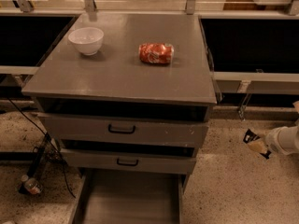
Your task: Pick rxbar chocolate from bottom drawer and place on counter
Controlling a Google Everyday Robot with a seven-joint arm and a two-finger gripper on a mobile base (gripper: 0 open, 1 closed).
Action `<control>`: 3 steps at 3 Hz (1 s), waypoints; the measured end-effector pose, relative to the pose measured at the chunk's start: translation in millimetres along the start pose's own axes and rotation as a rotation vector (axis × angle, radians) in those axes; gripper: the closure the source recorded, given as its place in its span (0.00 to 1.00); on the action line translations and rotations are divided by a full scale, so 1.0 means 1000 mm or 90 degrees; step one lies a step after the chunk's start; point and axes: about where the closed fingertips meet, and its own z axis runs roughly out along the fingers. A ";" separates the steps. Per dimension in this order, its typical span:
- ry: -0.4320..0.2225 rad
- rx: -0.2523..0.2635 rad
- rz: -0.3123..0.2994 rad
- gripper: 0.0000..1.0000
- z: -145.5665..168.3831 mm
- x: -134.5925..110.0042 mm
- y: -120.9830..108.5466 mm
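Gripper: your gripper [255, 144] hangs low on the right, out over the floor [224, 185]. It is to the right of the two handle drawers [159, 134] and well apart from them.
Grip: it is shut, but you cannot tell if it holds anything.
Arm: the white arm [286, 140] comes in from the right edge. It points the gripper left.
Bottom drawer: the bottom drawer [126, 199] is pulled out. It lies to the left of your gripper and lower down.
Bar: you cannot see the bar. The part of the drawer floor that shows is plain grey. The front of the drawer runs off the bottom edge and the back sits under the handle drawers. The bar may be in one of those hidden spots.
Long side: you cannot tell which way the bar lies.
Way to go: I think you must go left and down, over the drawer's right wall. Look inside before you reach.
Counter: the counter [117, 78] is up and to the left of your gripper. The bar goes there later.
On top: a white bowl [86, 40] sits at the back left. A red can [156, 53] lies on its side near the middle.
Watch out: the handle drawers hang over the back of the bottom drawer, so you could bump them.
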 end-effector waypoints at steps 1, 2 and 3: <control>0.011 0.001 0.019 1.00 0.008 0.003 0.002; -0.029 0.022 0.043 1.00 -0.023 -0.014 -0.020; -0.076 0.066 0.048 1.00 -0.069 -0.038 -0.043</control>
